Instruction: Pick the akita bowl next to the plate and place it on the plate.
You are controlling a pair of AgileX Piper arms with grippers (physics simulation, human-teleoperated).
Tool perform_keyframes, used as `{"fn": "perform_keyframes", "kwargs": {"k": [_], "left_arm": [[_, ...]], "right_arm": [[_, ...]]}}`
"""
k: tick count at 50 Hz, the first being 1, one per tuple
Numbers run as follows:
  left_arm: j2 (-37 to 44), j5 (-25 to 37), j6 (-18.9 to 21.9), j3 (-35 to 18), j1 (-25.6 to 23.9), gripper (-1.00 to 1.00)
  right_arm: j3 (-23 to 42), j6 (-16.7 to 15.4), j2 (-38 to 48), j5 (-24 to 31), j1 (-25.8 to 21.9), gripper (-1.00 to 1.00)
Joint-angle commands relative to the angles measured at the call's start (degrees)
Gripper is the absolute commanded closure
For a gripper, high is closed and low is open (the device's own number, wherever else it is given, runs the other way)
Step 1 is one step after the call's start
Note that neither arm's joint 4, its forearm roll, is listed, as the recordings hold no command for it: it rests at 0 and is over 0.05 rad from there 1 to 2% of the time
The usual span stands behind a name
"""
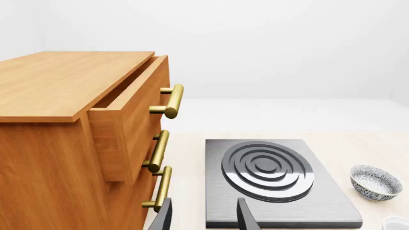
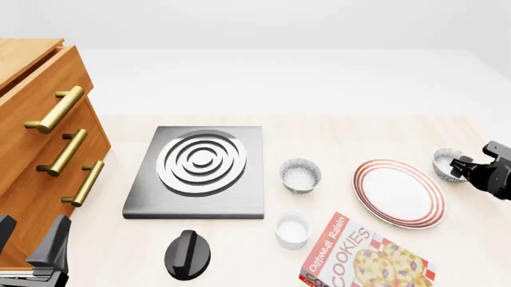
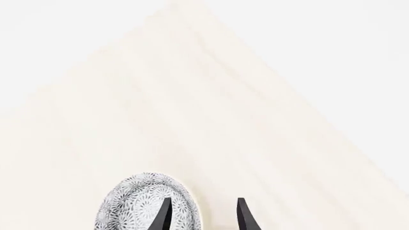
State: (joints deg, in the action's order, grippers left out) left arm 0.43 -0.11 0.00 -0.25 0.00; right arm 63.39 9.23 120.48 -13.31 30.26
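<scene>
The akita bowl [image 2: 449, 165] sits on the desk [image 2: 335, 134] near its right edge, just beside the plate [image 2: 399, 192]. The right hand [image 2: 461, 167] is spread, one finger inside the bowl's rim, one outside. The left hand [image 1: 203, 215] hangs released near the desk's front left corner.

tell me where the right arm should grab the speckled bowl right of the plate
Pinch the rim of the bowl, one finger inside and one outside, coming down from above. It sits upright and open on the table, beside the plate, so the thin wall is the only graspable edge. The right gripper is open, with one finger seemingly over the bowl's inside.
</scene>
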Motion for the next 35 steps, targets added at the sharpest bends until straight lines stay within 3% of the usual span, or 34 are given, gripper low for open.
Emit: {"fn": "perform_keyframes", "kwargs": {"k": [1, 35], "left_arm": [[0.0, 0.0, 0.0, 0.0, 0.0, -1.0], [0.0, 0.0, 0.0, 0.0, 0.0, -1.0]], "right_arm": [[0.12, -0.3, 0.73, 0.33, 0.36, 1.0], [0.0, 0.69, -0.23, 1.28, 0.55, 1.0]]}}
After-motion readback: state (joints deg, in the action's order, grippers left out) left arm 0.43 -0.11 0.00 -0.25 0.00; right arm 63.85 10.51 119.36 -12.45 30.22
